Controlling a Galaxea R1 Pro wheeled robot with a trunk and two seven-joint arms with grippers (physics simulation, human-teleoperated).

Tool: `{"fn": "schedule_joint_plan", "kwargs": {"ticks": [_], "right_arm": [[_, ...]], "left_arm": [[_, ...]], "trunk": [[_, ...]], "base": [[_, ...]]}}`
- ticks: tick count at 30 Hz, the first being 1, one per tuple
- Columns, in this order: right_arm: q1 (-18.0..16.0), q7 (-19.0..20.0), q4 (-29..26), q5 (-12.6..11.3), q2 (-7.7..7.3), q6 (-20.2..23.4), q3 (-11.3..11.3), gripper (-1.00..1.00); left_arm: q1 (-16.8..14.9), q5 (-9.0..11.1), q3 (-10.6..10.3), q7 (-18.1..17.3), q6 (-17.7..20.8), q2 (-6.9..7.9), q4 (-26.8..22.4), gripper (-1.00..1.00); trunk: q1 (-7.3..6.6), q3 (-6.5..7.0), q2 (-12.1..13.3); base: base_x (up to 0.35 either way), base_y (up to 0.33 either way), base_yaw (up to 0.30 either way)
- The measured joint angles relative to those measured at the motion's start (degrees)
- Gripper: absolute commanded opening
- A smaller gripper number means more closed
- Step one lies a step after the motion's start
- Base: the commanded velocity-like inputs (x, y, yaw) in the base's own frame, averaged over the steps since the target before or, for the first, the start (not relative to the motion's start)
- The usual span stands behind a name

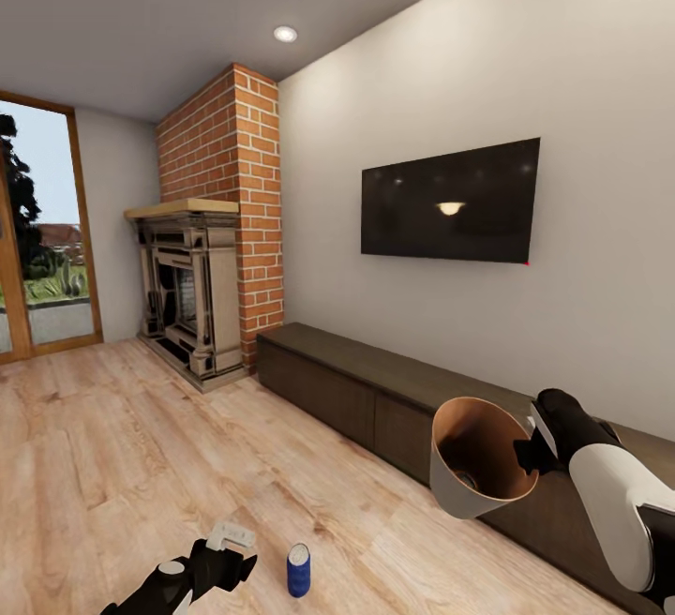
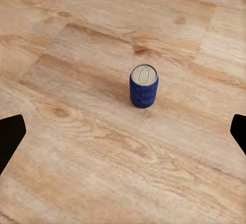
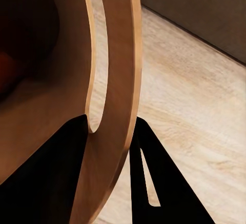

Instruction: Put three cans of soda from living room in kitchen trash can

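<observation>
A blue soda can [image 1: 298, 569] with a silver top stands upright on the wood floor, and it also sits ahead in the left wrist view [image 2: 143, 86]. My left gripper [image 1: 242, 554] hangs low just left of it, apart from it, open [image 2: 123, 137] with the fingertips [image 2: 10, 138] spread wide. My right gripper [image 1: 527, 453] is shut on the rim of the trash can [image 1: 480, 461], held in the air and tipped so its coppery inside faces me. The rim [image 3: 115, 80] runs between the right fingers [image 3: 159, 188]. A dim orange-red patch [image 3: 6, 70] shows inside the can; what it is I cannot tell.
This is the living room. A long dark-brown bench [image 1: 375, 390] runs along the right wall under the wall-mounted TV [image 1: 450, 202]. A red brick column [image 1: 246, 212] and fireplace [image 1: 187, 287] stand at the back. A glass door [image 1: 37, 240] is far left. Wood floor [image 1: 141, 446] spreads between.
</observation>
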Motion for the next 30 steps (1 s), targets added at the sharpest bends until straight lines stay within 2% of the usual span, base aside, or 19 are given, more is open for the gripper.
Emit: {"fn": "schedule_joint_plan", "kwargs": {"ticks": [7,9,10,14,18,21,24,27,30], "right_arm": [[0.1,0.0,0.0,0.0,-0.25,-1.3,-0.2,-1.0],[0.2,0.0,0.0,-0.2,-0.49,-2.0,-0.3,-1.0],[0.3,0.1,0.1,-1.1,-1.09,-2.3,-0.3,-1.0],[0.3,0.0,0.0,1.1,-1.81,-2.7,-0.1,-1.0],[0.4,0.2,0.1,-1.0,-1.96,-2.7,-0.2,-1.0],[0.4,0.1,0.1,-0.2,-1.95,-2.8,-0.1,-1.0],[0.4,0.1,0.1,0.1,-1.83,-2.8,-0.1,-1.0],[0.4,0.1,0.1,-0.7,-1.67,-2.8,-0.1,-1.0],[0.4,0.1,0.1,-0.3,-1.6,-2.8,-0.1,-1.0]], "left_arm": [[0.0,0.0,0.0,0.0,0.0,0.0,-0.1,1.0],[0.0,0.0,0.0,0.0,0.1,0.0,-0.1,1.0],[0.0,0.0,0.0,0.0,0.4,0.0,-0.2,1.0],[-0.8,0.0,0.0,0.1,1.2,-0.27,-0.2,1.0],[-3.7,-0.1,-0.1,0.1,2.7,-0.94,-0.3,1.0],[-7.8,-0.1,-0.1,-0.3,5.8,-1.17,-0.1,1.0],[-13.6,0.0,0.0,-0.9,14.3,-1.35,0.0,1.0],[-15.9,0.3,-0.1,-1.3,18.7,-2.12,-0.1,1.0],[-16.8,0.4,-0.2,-1.5,20.4,-3.04,0.0,1.0]], "trunk": [[0.0,0.0,0.0],[0.0,0.0,0.0],[0.0,0.0,0.0],[0.0,0.0,0.0],[0.0,0.01,0.0],[0.0,0.01,0.0],[0.0,0.01,0.0],[0.0,0.01,0.0],[0.0,0.0,0.0]], "base": [[0.0,0.0,0.0],[0.008,0.0,0.0],[0.045,0.005,0.0],[0.139,0.034,0.0],[0.11,0.018,0.0],[0.052,0.005,0.0],[0.02,0.002,0.0],[0.008,0.001,0.0],[0.004,0.0,0.0]]}}
